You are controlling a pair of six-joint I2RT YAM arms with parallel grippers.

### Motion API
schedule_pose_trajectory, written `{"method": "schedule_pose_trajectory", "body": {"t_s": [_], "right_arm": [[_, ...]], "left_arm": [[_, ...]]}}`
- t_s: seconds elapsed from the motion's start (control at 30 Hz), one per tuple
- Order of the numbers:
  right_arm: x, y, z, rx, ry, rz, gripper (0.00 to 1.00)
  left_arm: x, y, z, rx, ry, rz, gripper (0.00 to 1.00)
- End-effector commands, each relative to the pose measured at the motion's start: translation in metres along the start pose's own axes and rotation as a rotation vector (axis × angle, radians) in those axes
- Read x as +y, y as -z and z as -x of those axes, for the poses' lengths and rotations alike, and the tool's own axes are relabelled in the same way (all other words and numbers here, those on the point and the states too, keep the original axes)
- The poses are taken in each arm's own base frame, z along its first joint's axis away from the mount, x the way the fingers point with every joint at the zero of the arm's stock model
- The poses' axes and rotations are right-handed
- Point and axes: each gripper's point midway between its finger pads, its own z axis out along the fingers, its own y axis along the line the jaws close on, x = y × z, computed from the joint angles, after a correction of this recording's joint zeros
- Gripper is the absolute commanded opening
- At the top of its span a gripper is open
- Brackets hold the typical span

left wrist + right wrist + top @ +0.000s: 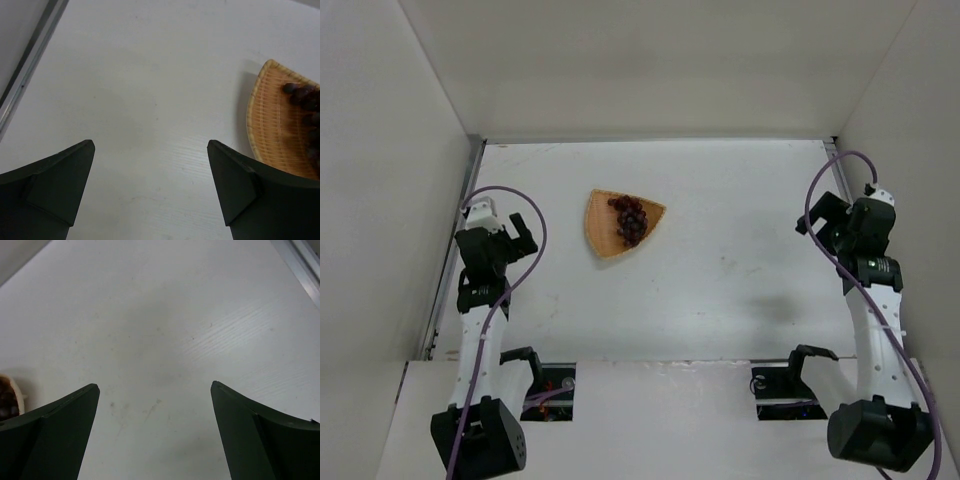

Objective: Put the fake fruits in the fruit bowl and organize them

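Observation:
A bunch of dark red-purple grapes [629, 220] lies inside the orange-tan wicker fruit bowl [600, 232] at the table's left centre. The left wrist view catches the bowl [272, 125] at its right edge, grapes [305, 97] in it. My left gripper [520, 238] hangs open to the left of the bowl, apart from it, its jaws [150, 145] wide over bare table. My right gripper [820, 215] stands open far to the right, nothing between its fingers [155, 386]. A sliver of the bowl [17, 395] shows at the right wrist view's left edge.
White walls enclose the table on the left, right and back. A metal rail [470, 180] runs along the left edge, another [832, 150] at the right. The arm bases [480, 440] sit at the near edge.

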Motion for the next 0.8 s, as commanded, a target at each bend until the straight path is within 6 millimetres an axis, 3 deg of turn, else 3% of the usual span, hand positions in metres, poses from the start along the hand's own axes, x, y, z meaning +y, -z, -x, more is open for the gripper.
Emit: {"method": "schedule_pose_trajectory", "body": {"t_s": [0.0, 0.5, 0.77], "right_arm": [[0.005, 0.008, 0.003, -0.051, -0.006, 0.024, 1.00], [0.022, -0.004, -0.015, -0.009, -0.005, 0.088, 1.00], [0.031, -0.003, -0.012, -0.018, -0.006, 0.112, 1.00]], "left_arm": [[-0.004, 0.007, 0.008, 0.029, -0.001, -0.035, 1.00], [-0.006, 0.013, 0.009, 0.044, 0.004, -0.051, 1.00], [-0.008, 0.016, 0.015, 0.036, 0.002, -0.061, 1.00]]}}
